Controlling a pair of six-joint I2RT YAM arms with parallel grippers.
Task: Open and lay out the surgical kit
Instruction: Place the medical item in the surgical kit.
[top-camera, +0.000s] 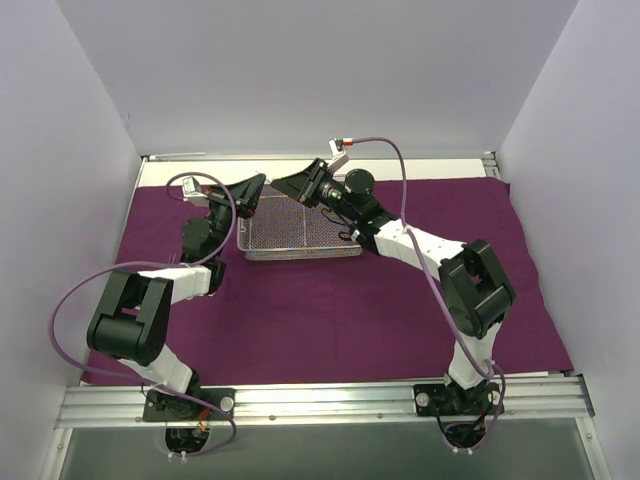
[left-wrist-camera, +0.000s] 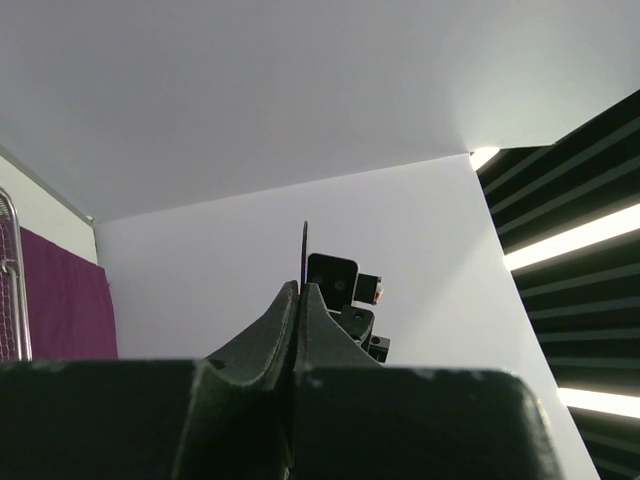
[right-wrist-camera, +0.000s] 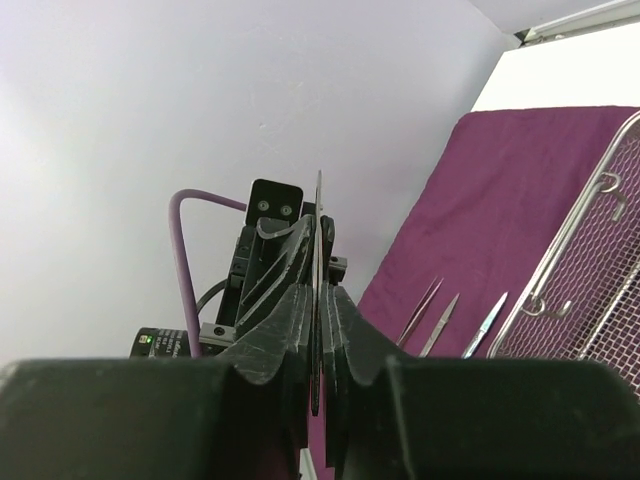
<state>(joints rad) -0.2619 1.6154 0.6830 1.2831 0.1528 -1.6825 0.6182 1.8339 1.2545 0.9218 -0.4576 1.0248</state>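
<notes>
- Right wrist view shows the right gripper (right-wrist-camera: 318, 300) clamped on a slim metal instrument (right-wrist-camera: 318, 215), seen edge-on and standing up between the pads.
- Left wrist view shows the left gripper (left-wrist-camera: 300, 292) pinched fully together on what looks like the same sliver of metal, so both arms hold it above the far left corner of the wire-mesh tray (top-camera: 300, 250).
- The purple cloth wrap (top-camera: 330, 320) lies spread flat with the tray on it, and three laid-out instruments (right-wrist-camera: 445, 322) rest on the cloth just beside the tray's rim.
- This is likely a hand-over between the arms during laying out.
- Next, one gripper must let go cleanly. The other then carries the piece down beside the three without knocking them.
</notes>
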